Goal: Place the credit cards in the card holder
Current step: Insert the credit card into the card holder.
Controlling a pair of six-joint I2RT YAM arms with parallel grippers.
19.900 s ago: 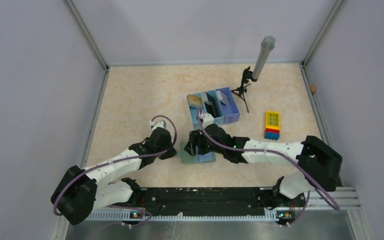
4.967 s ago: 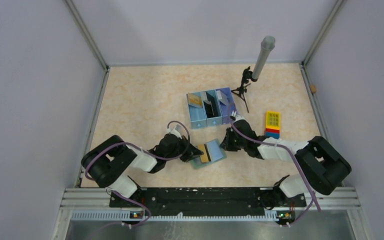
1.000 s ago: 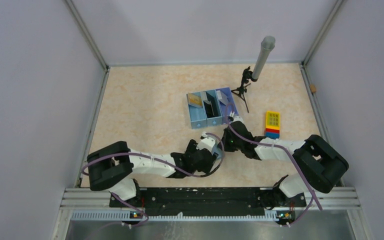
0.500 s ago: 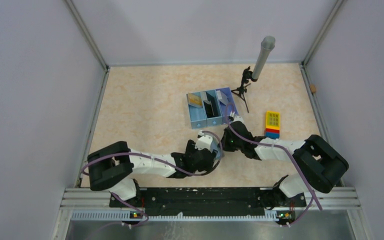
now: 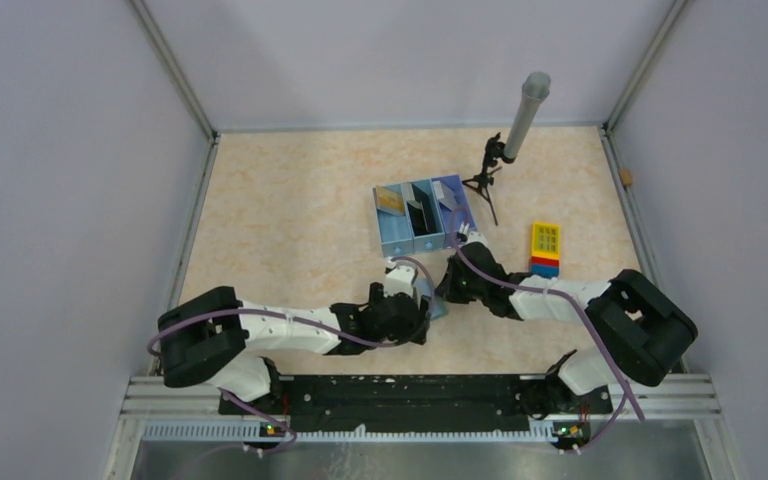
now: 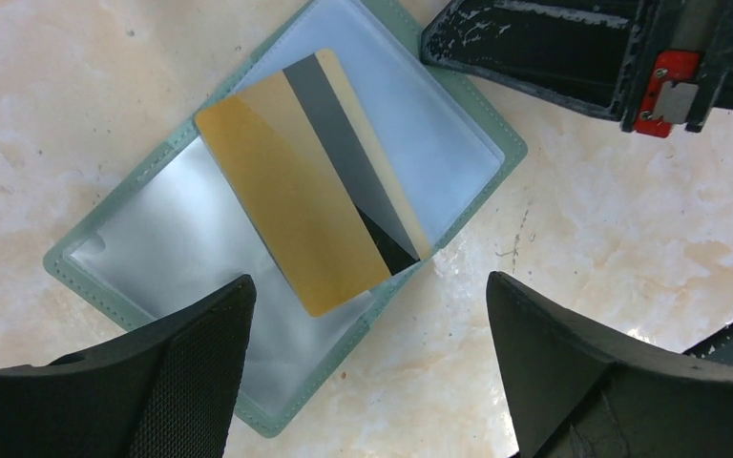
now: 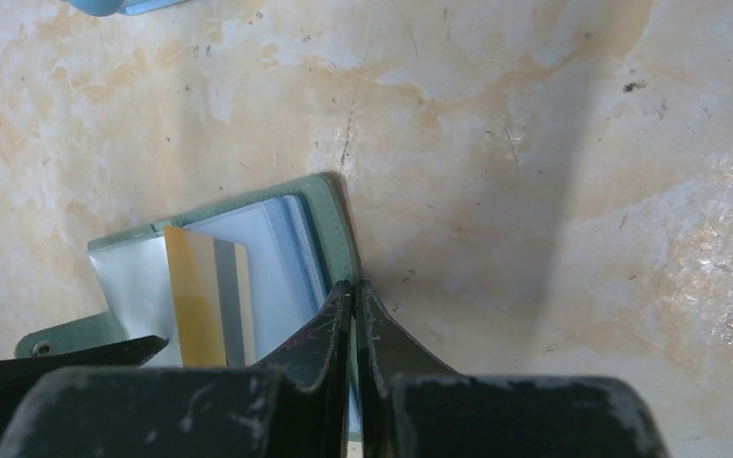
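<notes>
The card holder (image 6: pixel 157 253) lies open and flat on the table, grey-green rim around clear sleeves. A gold credit card (image 6: pixel 296 191) with a grey stripe lies slanted across it, its far end tucked in the right sleeve. My left gripper (image 6: pixel 367 281) hovers just above, open wide, nothing between its fingers (image 6: pixel 200 353). My right gripper (image 7: pixel 353 286) is shut, its tips resting on the holder's green rim (image 7: pixel 329 219) beside the card (image 7: pixel 191 296). In the top view the left gripper (image 5: pixel 418 303) covers most of the holder (image 5: pixel 439 306), with the right gripper (image 5: pixel 444 288) at its right edge.
A blue three-compartment tray (image 5: pixel 425 240) stands just behind the holder, with a gold card (image 5: pixel 390 199) and other cards leaning in it. A small tripod with a grey tube (image 5: pixel 520 120) stands behind right. A yellow brick stack (image 5: pixel 545 248) sits to the right.
My left wrist has shifted a little back and to the right, above the holder. The right arm has moved across and down to the holder's edge, and its gripper has shut.
</notes>
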